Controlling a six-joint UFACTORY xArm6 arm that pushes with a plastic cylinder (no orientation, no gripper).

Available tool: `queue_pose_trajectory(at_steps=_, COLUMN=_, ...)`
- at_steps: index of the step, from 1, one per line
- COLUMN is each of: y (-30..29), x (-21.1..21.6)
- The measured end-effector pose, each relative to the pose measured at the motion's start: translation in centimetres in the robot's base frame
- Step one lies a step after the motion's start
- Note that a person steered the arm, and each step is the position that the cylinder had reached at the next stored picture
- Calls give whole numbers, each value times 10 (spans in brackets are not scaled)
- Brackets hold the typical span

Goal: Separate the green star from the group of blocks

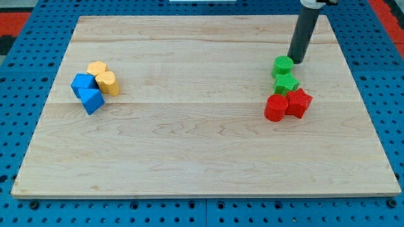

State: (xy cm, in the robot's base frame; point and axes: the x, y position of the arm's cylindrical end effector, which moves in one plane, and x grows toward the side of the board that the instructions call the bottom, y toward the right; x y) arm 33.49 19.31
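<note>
A green star (pixel 286 83) sits in a group at the view's right, touching a green round block (pixel 283 65) above it and two red blocks below it: a red round one (pixel 275 108) and a red angular one (pixel 298 103). My tip (pixel 295 61) is on the board just to the right of the green round block, touching or nearly touching it, and above the green star.
At the view's left is a second group: two yellow blocks (pixel 96 68) (pixel 108 82) and two blue blocks (pixel 81 83) (pixel 93 99). The wooden board (pixel 202 151) lies on a blue pegboard surface.
</note>
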Motion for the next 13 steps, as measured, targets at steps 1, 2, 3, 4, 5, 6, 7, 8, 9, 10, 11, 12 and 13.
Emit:
queue_pose_trajectory(at_steps=1, y=35, x=12)
queue_pose_trajectory(at_steps=2, y=87, x=62)
queue_pose_trajectory(at_steps=3, y=111, x=126)
queue_pose_trajectory(at_steps=4, y=82, x=179)
queue_pose_trajectory(at_steps=5, y=38, x=159)
queue_pose_trajectory(at_steps=6, y=26, x=126)
queue_pose_trajectory(at_steps=7, y=-11, x=106)
queue_pose_trajectory(at_steps=8, y=-52, x=84)
queue_pose_trajectory(at_steps=9, y=-16, x=79)
queue_pose_trajectory(at_steps=10, y=-19, x=58)
queue_pose_trajectory(at_steps=11, y=-82, x=42)
queue_pose_trajectory(at_steps=12, y=-134, x=41)
queue_pose_trajectory(at_steps=13, y=-133, x=41)
